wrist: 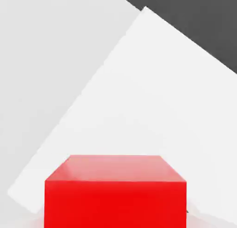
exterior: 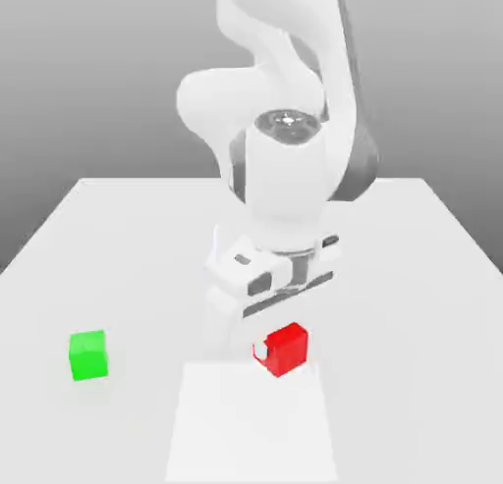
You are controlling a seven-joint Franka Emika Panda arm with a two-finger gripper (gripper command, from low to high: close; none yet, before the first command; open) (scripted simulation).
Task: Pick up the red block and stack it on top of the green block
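Observation:
The red block [exterior: 288,349] is a small bright red cube near the table's front, right of centre in the exterior view. My gripper [exterior: 279,353] comes down on it from above and is shut on it, with one white fingertip [exterior: 260,352] pressed against its side. Whether the cube still touches the table I cannot tell. In the hand view the red block [wrist: 115,192] looms close, its top face and one side showing. The green block [exterior: 87,354] rests on the table well off to the exterior view's left, apart from the arm.
A paler rectangular patch [exterior: 251,423] lies on the light grey table [exterior: 118,237] just in front of the red block; the same patch [wrist: 152,107] appears in the hand view, with dark ground [wrist: 199,19] beyond the table's edge. The white arm [exterior: 285,178] towers over the middle.

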